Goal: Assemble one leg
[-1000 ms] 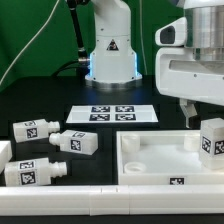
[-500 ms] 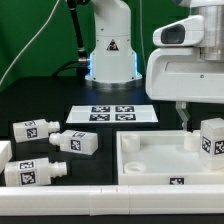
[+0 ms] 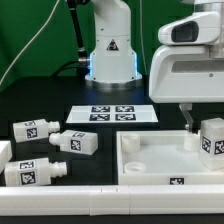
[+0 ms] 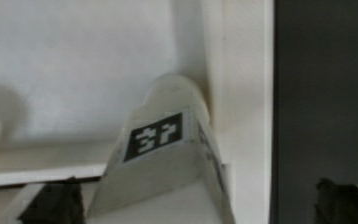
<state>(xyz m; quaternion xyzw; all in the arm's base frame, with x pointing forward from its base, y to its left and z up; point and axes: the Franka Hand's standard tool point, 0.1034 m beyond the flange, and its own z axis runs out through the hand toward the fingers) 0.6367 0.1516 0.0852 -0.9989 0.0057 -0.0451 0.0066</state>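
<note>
A white leg (image 3: pixel 212 138) with a black-and-white tag stands upright in the large white tray-like panel (image 3: pixel 150 141), at its corner on the exterior view's right. My gripper (image 3: pixel 205 112) hangs just above that leg; one dark finger (image 3: pixel 186 118) shows beside it, apart from it. In the wrist view the leg (image 4: pixel 158 140) rises between my two dark fingertips (image 4: pixel 51 203), and the gripper (image 4: pixel 197 205) is open, touching nothing. Three more legs lie on the table at the exterior view's left, one of them (image 3: pixel 76 142) nearest the panel.
The marker board (image 3: pixel 113 113) lies flat in front of the robot base (image 3: pixel 110 60). A long white rail (image 3: pixel 60 188) runs along the front edge. The panel's raised wall (image 4: pixel 234 60) stands close beside the leg, with dark table past it.
The gripper housing has turned and looks a little larger. The upright leg and the loose legs have not moved.
</note>
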